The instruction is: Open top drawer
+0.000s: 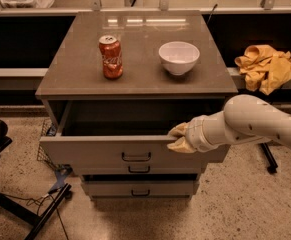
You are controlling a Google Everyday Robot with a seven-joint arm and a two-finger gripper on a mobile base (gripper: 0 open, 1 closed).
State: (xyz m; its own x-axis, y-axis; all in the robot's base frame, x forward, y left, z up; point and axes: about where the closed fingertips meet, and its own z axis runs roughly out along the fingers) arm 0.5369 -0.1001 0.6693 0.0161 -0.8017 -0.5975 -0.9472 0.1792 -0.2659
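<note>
The top drawer [100,151] of the grey-beige cabinet stands pulled well out, and its dark, deep box shows behind the front panel. Its small black bar handle [136,157] is centred on the front. My gripper [179,138] sits at the front panel's top rim, right of the handle. One finger is inside the rim and one outside, closed on the panel. My white arm [255,121] reaches in from the right.
A red soda can [111,57] and a white bowl [179,57] stand on the cabinet top [140,81]. Two shorter drawers [140,188] are below, the bottom one slightly open. A yellow cloth [266,66] lies on the ledge at right. A black chair base [15,209] and cables are on the floor at left.
</note>
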